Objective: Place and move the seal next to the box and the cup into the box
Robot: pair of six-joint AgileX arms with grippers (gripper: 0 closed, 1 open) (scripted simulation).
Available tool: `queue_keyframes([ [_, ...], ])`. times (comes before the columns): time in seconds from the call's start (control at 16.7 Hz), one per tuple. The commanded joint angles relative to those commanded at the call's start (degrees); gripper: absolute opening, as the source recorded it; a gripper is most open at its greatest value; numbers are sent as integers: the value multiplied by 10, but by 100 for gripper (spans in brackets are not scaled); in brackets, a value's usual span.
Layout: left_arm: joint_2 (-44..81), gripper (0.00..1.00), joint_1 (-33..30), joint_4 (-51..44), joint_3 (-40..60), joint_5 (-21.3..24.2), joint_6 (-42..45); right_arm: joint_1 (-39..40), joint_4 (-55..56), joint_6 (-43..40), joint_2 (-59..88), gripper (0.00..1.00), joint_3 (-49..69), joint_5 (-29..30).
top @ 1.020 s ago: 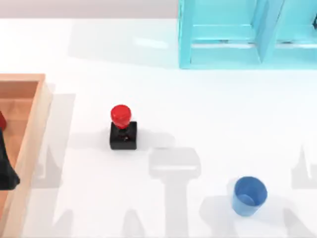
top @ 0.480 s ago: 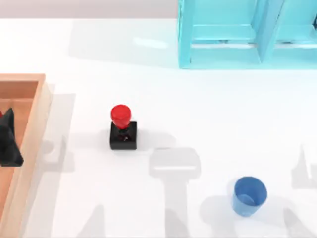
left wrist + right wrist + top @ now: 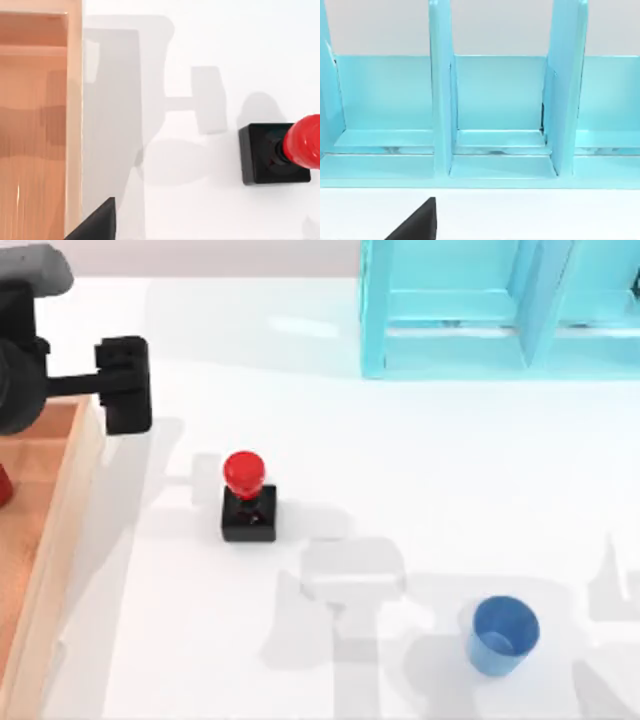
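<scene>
Our left gripper (image 3: 125,385) hovers over the box (image 3: 60,510) corner; we cannot tell its jaws' state. Descending off-centre could topple the seal (image 3: 247,498), which stands apart from the box.

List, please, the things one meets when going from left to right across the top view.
box → seal → cup. The left arm hangs above the box's far corner at the left; the turquoise shelf stands at the far edge, so I leave both out.

Left arm (image 3: 30,360): you see matte black links, a grey rounded cap on top, and a thin black rod ending in a boxy block.
Wrist views: you see one black wedge-shaped corner in each.
</scene>
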Motion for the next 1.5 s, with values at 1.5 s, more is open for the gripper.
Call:
queue_keyframes([
  [1.5,531,100,-124,-230,394,4,-117,0,0,0,0,100,0,0],
])
